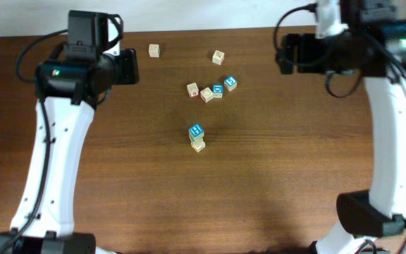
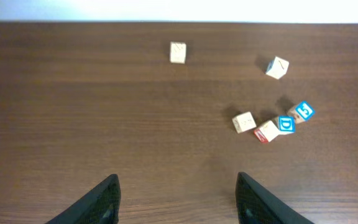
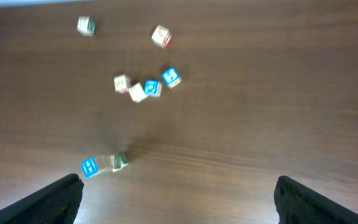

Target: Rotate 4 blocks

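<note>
Both pincers hang released and empty over the dark brown wooden bench [image 1: 132,183], the left pincer [image 2: 178,200] partly spread and the right pincer [image 3: 178,198] spread wide, each well back from the blue-topped pale wooden letter cube [image 1: 196,130] at mid-bench. Near that cube's far side sits a tight cluster of four small pale wooden letter cubes [image 1: 218,89], with red and blue faces showing. A further pale cube [image 1: 199,145] sits beneath it, and two lone pale wooden cubes [image 1: 218,57] lie farther beyond. With nothing gripped, the robot seems to be between turns, and how many of the four turns are done cannot be read here.
</note>
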Motion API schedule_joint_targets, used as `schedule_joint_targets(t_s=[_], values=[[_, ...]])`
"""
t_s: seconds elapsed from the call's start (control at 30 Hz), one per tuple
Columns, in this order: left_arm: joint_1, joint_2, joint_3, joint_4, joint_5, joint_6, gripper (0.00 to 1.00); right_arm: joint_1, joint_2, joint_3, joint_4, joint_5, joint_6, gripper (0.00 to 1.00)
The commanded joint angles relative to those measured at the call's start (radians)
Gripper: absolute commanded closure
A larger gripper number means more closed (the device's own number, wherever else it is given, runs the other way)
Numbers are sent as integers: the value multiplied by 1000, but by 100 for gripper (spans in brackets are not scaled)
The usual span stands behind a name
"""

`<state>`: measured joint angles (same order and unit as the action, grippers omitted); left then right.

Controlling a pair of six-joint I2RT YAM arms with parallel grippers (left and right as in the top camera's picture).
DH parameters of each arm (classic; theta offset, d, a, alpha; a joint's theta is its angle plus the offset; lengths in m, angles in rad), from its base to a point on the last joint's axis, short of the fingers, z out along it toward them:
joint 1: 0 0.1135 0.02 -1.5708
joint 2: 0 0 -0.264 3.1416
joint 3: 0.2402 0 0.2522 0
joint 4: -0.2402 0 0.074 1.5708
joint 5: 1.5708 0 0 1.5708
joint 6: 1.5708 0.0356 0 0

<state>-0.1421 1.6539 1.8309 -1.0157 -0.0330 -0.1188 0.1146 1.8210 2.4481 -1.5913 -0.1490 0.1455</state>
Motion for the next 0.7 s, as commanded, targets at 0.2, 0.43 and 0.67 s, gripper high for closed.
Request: schedule_joint_targets(t_s=[0.2, 0.43, 0.67], values=[[1, -18, 8, -19, -43, 1, 1, -17, -308, 31, -107, 150, -7, 2], [1, -18, 8, -19, -43, 1, 1, -17, -360, 31, -107, 150, -7, 2], [1, -18, 8, -19, -43, 1, 1, -17, -351, 30, -75, 180, -8, 2]])
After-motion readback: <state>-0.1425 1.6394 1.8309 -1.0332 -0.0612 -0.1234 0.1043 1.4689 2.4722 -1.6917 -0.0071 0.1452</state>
